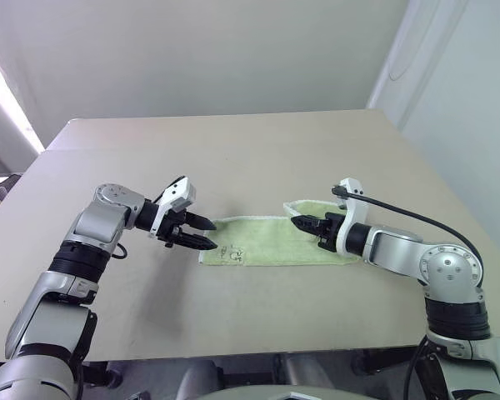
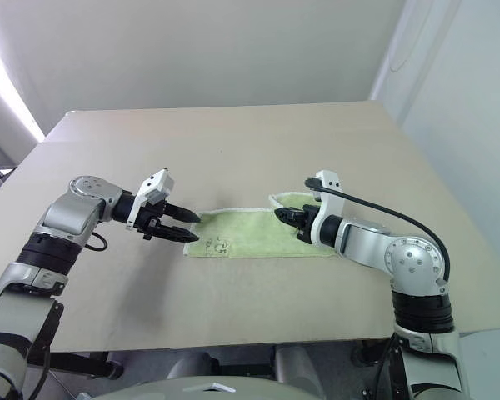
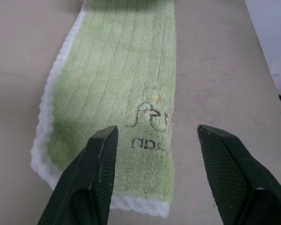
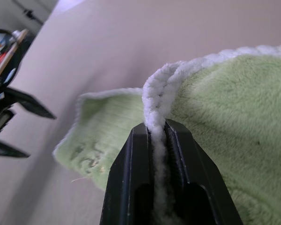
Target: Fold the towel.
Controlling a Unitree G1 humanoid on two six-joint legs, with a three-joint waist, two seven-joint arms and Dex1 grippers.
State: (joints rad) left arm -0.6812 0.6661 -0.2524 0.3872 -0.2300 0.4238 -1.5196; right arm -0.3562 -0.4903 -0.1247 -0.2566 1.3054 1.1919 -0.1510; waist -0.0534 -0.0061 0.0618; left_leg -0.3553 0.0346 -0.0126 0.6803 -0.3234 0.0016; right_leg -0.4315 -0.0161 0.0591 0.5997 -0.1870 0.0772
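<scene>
Lying as narrow folded strip near middle of table [image 1: 233,142], towel [image 1: 267,242] runs left to right, closer to near edge than far. Dark emblem [image 3: 150,123] sits by its left end. Right gripper [image 1: 304,223] pinches doubled white edging [image 4: 160,96] at right end, lifting it slightly. Left gripper [image 1: 207,233] hovers at left end, jaws spread, holding nothing.

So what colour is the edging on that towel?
White, around the light green towel; the left wrist view shows it best.

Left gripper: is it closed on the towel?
No; the left gripper is open above the towel, holding nothing.
</scene>
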